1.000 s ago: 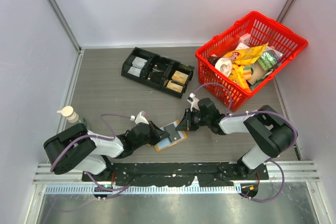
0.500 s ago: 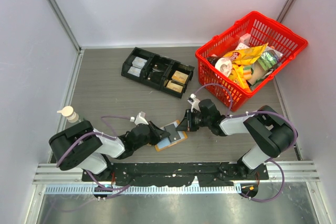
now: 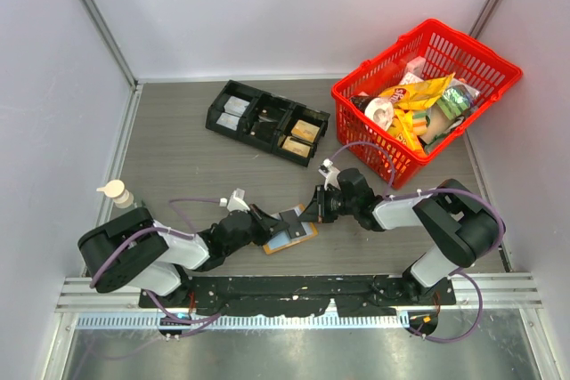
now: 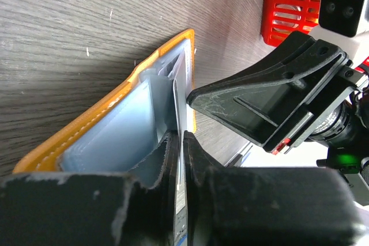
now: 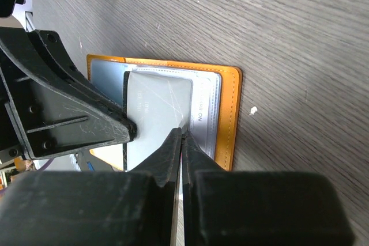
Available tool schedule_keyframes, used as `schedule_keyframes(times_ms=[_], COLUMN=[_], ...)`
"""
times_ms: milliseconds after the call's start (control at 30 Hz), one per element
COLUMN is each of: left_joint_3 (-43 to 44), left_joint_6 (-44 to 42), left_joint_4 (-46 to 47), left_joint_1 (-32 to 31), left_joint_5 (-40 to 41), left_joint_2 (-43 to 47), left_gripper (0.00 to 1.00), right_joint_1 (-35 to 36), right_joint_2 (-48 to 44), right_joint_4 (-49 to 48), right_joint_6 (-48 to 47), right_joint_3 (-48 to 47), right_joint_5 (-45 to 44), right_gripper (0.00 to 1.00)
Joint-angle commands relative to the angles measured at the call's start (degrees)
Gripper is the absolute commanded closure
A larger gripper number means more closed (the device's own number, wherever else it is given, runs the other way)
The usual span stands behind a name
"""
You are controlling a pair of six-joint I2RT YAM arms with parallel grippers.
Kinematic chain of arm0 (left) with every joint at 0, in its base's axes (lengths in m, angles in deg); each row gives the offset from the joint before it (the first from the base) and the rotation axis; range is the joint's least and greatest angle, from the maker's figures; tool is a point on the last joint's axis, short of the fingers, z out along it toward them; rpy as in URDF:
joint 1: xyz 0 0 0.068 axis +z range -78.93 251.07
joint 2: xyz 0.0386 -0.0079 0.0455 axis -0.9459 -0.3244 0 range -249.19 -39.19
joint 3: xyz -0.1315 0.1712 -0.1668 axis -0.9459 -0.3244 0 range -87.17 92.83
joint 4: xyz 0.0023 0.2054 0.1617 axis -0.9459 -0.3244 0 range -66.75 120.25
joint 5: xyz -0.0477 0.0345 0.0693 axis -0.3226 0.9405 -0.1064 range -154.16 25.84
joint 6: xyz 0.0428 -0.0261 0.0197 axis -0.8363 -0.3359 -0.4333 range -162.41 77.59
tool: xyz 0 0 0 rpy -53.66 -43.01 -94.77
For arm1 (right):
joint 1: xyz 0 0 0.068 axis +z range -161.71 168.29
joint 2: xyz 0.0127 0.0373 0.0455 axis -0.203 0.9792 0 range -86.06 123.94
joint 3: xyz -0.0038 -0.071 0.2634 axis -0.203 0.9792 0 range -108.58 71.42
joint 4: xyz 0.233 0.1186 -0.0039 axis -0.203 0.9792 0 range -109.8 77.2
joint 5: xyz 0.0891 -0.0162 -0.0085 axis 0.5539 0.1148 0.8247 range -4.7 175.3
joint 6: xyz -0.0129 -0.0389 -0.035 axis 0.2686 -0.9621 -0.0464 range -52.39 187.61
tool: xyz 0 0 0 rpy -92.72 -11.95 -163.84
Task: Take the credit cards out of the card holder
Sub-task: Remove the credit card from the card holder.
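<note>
- Grey wood-grain desk (image 3: 178,166) inside white walls carries one open black compartment tray (image 3: 216,111) at the back, one red plastic mesh basket (image 3: 361,131) heaped with snack packets at the far right, and one small pale pump bottle (image 3: 116,193) at the left edge.
- One flat tan-orange card holder with pale blue-grey inner panels (image 3: 280,244) lies open and face up near the front of the desk, between the two arms' tips.
- Seen from above, its long axis runs on a diagonal, from near-left to far-right.
- One pale grey card (image 5: 158,105) stands tilted above the holder's panels.
- Two black arms meet over it: the left arm (image 3: 178,246) has its jaws pinched on the card's thin edge, and the right arm (image 3: 401,211) has its jaws pressed onto the card's opposite corner.
</note>
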Motion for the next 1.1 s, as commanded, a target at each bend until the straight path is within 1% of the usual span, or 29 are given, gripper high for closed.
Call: schedule_keyframes(times_ms=[0, 67, 167, 267, 300, 367, 467, 600, 733, 833, 1067], left_joint_3=[1.4, 1.58, 2.02, 1.93, 1.84, 1.49, 0.26, -1.85, -2.99, -3.17, -3.96], left_joint_6=[0.86, 1.04, 1.21, 1.65, 1.91, 2.27, 3.06, 3.5, 3.32, 2.97, 2.97], left_joint_4=[4.47, 5.52, 6.49, 8.07, 8.86, 10.18, 10.89, 8.09, 2.81, -1.14, -7.21], left_joint_1=[0.29, 0.21, 0.29, 0.29, 0.21, 0.21, 0.29, 0.29, 0.21, 0.21, 0.21], left_joint_5=[1.4, 0.96, 0.34, -0.01, -0.1, -0.36, 0.16, 1.57, 2.62, 3.15, 3.77], left_joint_2=[0.16, -0.98, -2.39, -3.89, -4.32, -5.12, -4.68, -1.18, 3.13, 5.95, 12.1], left_gripper=[0.86, 0.8, 0.75, 0.73, 0.74, 0.81, 0.92, 1.0, 1.0, 1.0, 1.0], right_joint_1=[0.42, 0.34, 0.34, 0.34, 0.34, 0.34, 0.34, 0.16, 0.25, 0.16, 0.16], right_joint_2=[2.27, 2.27, 2.36, 2.62, 2.79, 3.15, 3.76, 4.99, 6.92, 8.16, 8.68], right_joint_4=[8.65, 8.65, 8.74, 9.0, 9.09, 9.27, 10.32, 11.99, 13.84, 14.98, 17.53], right_joint_6=[-2.47, -2.47, -2.47, -2.65, -2.56, -2.56, -2.47, -2.38, -2.65, -2.74, -3.26], right_joint_3=[2.58, 2.58, 2.58, 2.58, 2.66, 2.58, 2.31, 1.88, 1.09, 0.47, -0.32], right_joint_5=[-3.92, -4.01, -4.27, -4.45, -4.45, -4.8, -5.41, -6.29, -7.08, -7.87, -10.16], right_gripper=[0.94, 0.94, 0.94, 0.94, 0.94, 0.94, 0.94, 0.96, 0.99, 0.98, 0.99])
